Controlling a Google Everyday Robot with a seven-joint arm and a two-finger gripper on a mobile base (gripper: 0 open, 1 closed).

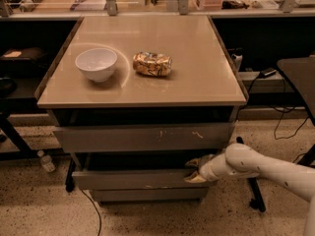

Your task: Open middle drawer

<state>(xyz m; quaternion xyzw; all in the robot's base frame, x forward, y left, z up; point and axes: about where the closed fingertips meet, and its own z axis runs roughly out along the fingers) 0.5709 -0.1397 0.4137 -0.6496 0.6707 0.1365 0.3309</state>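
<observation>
The middle drawer (133,179) is the plain grey front of medium width under the table, between the wider scratched top front (142,137) and the small bottom front (147,194). It stands slightly out, with a dark gap above it. My gripper (196,170) is at the right end of its top edge. One pale finger sits behind the edge and the other lies in front of the panel, so the fingers are closed on the front. The white arm (256,165) comes in from the lower right.
On the beige tabletop (197,82) stand a white bowl (96,64) and a crushed can (152,64). A black stand (253,195) is right of the drawers and a small bottle (47,161) lies on the speckled floor at left. Dark shelves flank the table.
</observation>
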